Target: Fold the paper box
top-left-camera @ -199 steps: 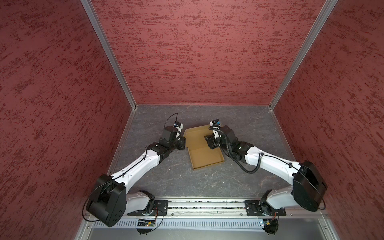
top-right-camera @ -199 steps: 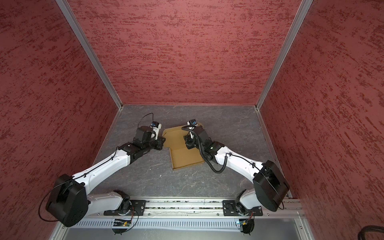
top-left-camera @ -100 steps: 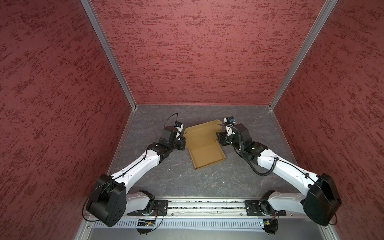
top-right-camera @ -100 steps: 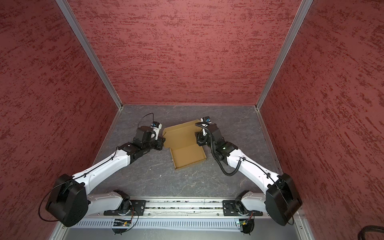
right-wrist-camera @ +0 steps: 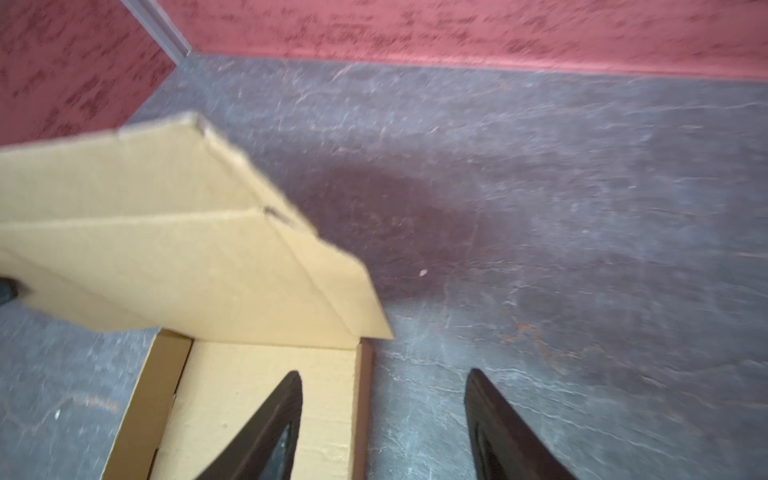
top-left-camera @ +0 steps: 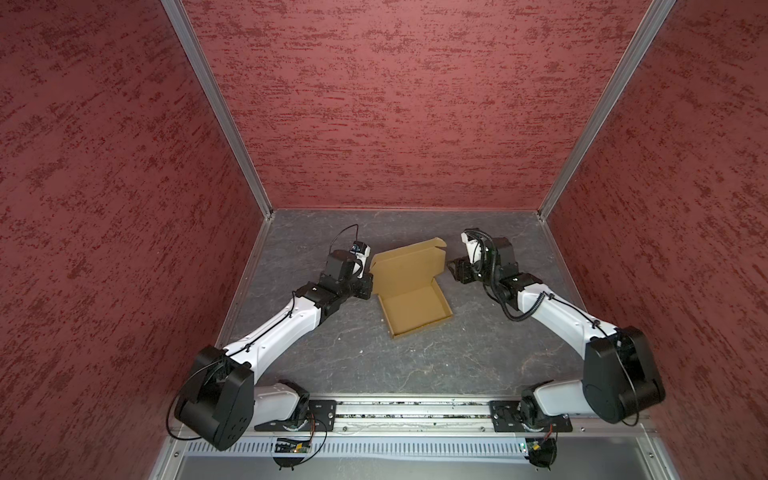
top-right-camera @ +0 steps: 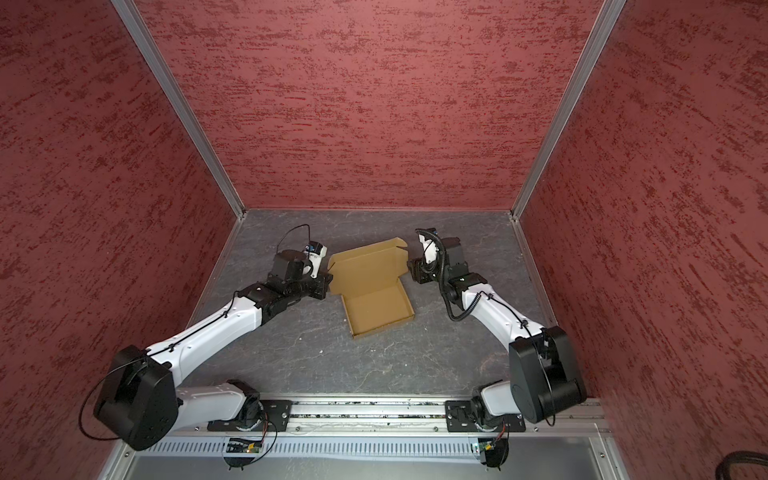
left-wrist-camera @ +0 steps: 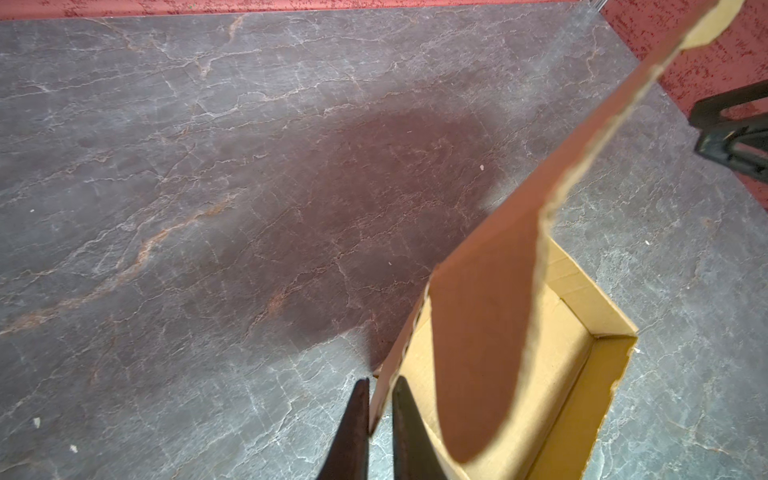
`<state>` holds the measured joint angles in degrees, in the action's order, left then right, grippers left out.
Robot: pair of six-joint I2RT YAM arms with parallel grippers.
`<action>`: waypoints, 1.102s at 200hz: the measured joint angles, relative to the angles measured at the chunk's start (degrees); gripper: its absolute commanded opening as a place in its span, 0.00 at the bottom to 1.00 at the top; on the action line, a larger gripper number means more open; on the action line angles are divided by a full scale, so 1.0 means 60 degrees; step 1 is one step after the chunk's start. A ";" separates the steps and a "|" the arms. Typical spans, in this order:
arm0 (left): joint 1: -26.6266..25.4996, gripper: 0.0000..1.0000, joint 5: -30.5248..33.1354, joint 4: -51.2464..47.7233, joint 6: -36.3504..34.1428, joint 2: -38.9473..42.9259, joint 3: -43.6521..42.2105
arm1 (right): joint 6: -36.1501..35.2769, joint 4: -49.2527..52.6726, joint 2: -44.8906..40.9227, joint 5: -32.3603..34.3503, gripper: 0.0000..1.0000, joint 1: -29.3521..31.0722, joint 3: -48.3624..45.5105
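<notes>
You have one brown corrugated cardboard box (top-left-camera: 409,291), lid raised, around the middle of the grey stone table (top-left-camera: 374,365), two grippers, left gripper (left-wrist-camera: 380,386) pinching its wall, clear only from the left wrist view, right gripper (right-wrist-camera: 383,374) spread, empty.

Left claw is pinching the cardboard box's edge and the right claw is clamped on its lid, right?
Not quite: the left claw does pinch the box edge, but the right claw is open, not clamped on the lid. The right wrist view shows its jaws wide apart.
</notes>
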<state>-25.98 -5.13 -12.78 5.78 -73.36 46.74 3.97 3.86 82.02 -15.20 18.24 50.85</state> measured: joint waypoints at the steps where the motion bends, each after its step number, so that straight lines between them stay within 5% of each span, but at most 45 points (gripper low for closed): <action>1: 0.0000 0.13 0.0000 0.0000 -0.0011 0.0000 0.0000 | -0.0022 -0.0007 0.0022 -0.0029 0.64 0.0000 0.0000; 220: 0.0106 0.11 -0.0153 0.0138 -0.0379 -0.0317 0.0098 | -0.1341 -0.0178 0.2055 -0.1643 0.69 -0.0379 0.1625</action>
<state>-25.34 -6.04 -11.94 3.51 -75.26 47.33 -4.08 2.79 94.35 -25.06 15.97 60.60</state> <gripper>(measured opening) 0.109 0.689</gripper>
